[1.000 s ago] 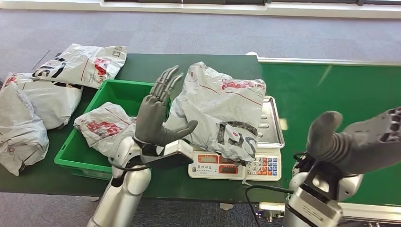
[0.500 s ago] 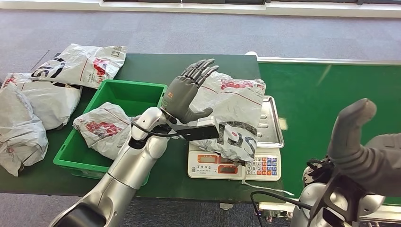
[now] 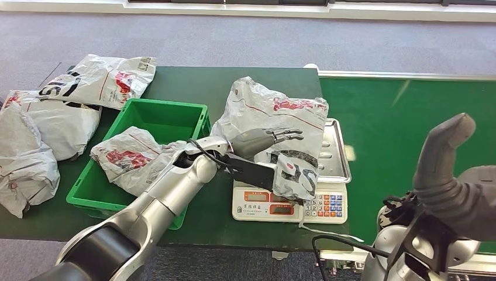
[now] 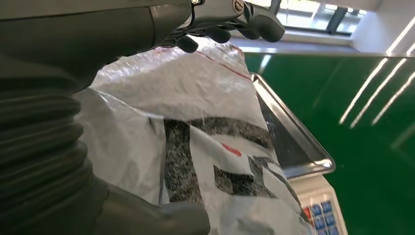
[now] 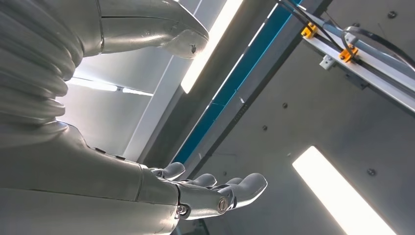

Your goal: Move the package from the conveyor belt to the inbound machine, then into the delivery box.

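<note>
Robot's left hand [image 3: 257, 140] reaches over a package [image 3: 275, 132] on the weighing scale [image 3: 333, 175].

Nearest, the right hand [image 3: 447, 155] is raised, its fingers [image 5: 235, 188] loosely spread, grasping nothing. Farther on, the left fingers [image 4: 235, 14] stretch over the package, released, not yet gripping. To the left of the scale sits the green delivery box [image 3: 193, 111]. The judged next move: clench around the package and carry it there.

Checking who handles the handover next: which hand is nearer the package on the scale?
Left. The left hand rests on the package; the right hand is raised off to its right, holding nothing.
</note>
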Motion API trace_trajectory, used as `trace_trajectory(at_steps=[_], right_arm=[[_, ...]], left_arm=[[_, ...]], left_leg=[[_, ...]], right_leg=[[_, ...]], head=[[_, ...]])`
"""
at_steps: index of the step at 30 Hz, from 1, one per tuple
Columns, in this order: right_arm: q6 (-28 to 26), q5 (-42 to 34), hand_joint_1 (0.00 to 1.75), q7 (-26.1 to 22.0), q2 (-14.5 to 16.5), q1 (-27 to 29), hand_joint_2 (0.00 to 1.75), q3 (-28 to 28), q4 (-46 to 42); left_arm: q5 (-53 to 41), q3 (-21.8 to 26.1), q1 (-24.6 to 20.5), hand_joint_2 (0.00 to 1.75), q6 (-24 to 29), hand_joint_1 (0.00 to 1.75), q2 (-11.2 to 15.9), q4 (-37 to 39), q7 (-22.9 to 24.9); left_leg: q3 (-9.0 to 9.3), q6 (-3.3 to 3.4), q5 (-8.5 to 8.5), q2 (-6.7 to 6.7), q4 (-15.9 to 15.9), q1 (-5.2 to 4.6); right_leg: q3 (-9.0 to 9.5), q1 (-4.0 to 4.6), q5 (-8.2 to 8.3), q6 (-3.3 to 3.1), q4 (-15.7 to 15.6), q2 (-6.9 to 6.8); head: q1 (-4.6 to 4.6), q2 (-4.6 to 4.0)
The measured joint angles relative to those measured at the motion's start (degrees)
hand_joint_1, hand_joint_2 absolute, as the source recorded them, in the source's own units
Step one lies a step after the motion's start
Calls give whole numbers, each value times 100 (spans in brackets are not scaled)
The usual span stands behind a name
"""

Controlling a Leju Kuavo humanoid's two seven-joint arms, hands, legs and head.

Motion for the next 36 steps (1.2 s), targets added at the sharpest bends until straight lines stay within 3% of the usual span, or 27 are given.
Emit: trace_trajectory(at_steps=[22,26,33,36], right_arm=[[0,-5,0,0,-4,-1,175,-64,-2],[0,-28,0,1,-9,-1,175,-64,-2],[0,-148,0,0,-27,2,175,-64,-15],[0,-156,0,-2,-38,26,175,-63,-97]], left_arm=[[603,-680,-338,175,-204,1,137,613,-18],[639,-860,-434,175,-264,175,141,753,-18],[577,-1100,-539,175,-137,175,173,1013,54],[-129,-1312,-570,175,518,175,165,1189,778]], left_leg=[[-2,-1,1,-1,-1,0],[-2,-1,1,-1,-1,0],[-1,-1,1,-1,-1,0],[-1,-1,1,0,-1,0]], right_leg=[[-1,0,-1,0,1,-1],[-1,0,-1,0,1,-1],[-1,0,-1,0,0,-1],[-1,0,-1,0,0,-1]], head=[[1,0],[1,0],[0,0],[0,0]])
